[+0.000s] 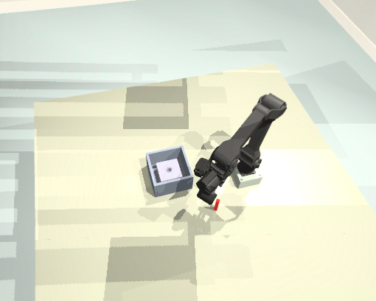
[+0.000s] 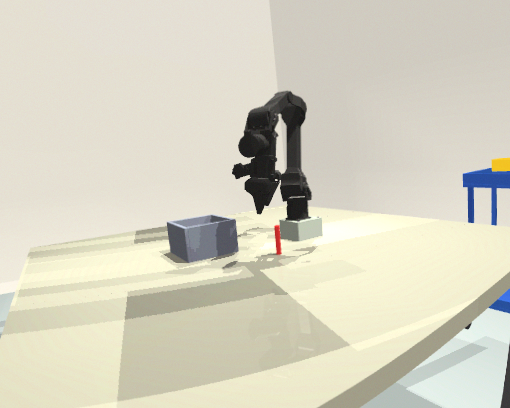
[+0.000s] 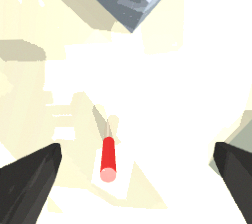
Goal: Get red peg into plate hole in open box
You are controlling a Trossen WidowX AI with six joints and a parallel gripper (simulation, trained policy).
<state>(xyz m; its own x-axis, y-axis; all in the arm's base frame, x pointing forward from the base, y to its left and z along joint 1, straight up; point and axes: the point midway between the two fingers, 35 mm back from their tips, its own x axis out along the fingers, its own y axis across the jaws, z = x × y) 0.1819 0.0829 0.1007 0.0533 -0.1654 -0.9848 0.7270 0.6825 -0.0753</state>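
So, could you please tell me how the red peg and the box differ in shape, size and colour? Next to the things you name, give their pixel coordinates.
The peg (image 1: 217, 204) (image 2: 278, 240) (image 3: 108, 156) is slim and round, while the box (image 1: 173, 189) (image 2: 203, 242) (image 3: 132, 22) is square-cornered and wider. The peg is red; the box is grey-blue. Both stand on the table (image 1: 79, 223) (image 2: 73, 342).

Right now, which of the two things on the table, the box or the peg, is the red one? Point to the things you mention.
The peg (image 1: 217, 204) (image 2: 278, 240) (image 3: 108, 155): slim, red and upright, while the box (image 1: 173, 189) (image 2: 203, 242) (image 3: 132, 22) is grey-blue and open-topped.
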